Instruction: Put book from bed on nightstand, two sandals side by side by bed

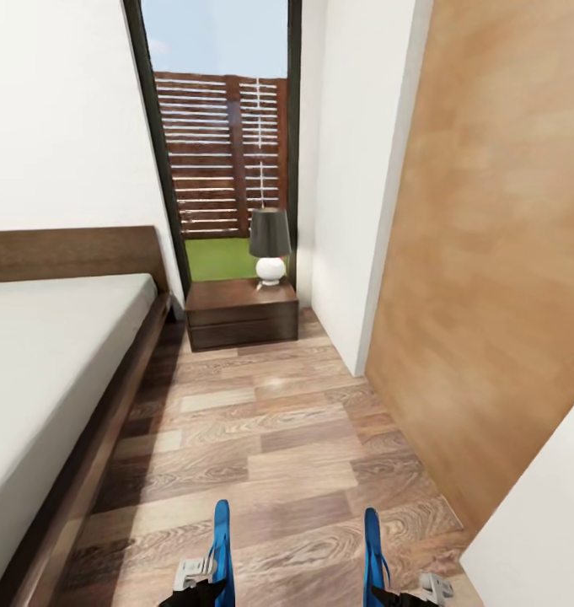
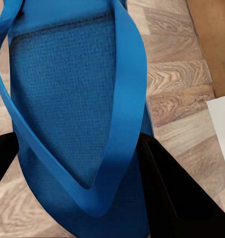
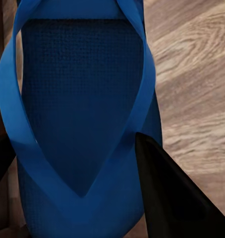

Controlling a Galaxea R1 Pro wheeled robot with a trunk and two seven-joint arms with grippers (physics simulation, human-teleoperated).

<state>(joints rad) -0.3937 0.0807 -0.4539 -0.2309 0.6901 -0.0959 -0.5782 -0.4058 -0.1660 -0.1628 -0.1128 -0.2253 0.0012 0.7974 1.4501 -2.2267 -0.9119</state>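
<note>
While the robot faces down the aisle beside the bed, both bright blue flat flip-flops sit in its grip, one per arm! In the head view the left sandal (image 1: pixel 222 539) stands on edge at the bottom, pinched by the left gripper (image 1: pixel 204 577), and the right sandal (image 1: pixel 372 548) stands on edge too, clamped by the right gripper (image 1: pixel 405 590). Up close in the left wrist view, the blue textured sole and thin strap (image 2: pixel 68 109) fill the space between two black fingers (image 2: pixel 177 193), jaws pinching the sandal from both sides. Same story in the right wrist view: blue sole (image 3: pixel 80 114) squeezed between black fingers (image 3: pixel 167 198). Both sandals hang over the grey-brown wood-plank floor (image 1: pixel 270 421), well apart from each other. To the left runs the large low bed with its light-grey mattress (image 1: pixel 42 362) and dark brown wooden frame. Ahead, by the headboard, stands the low dark brown nightstand (image 1: pixel 240 314), carrying a small lamp with a dark shade and round white base (image 1: pixel 270 244). Behind it rises a tall dark-framed window (image 1: pixel 223 126). A tan wood-panel wall (image 1: pixel 497 278) lines the right side.
</note>
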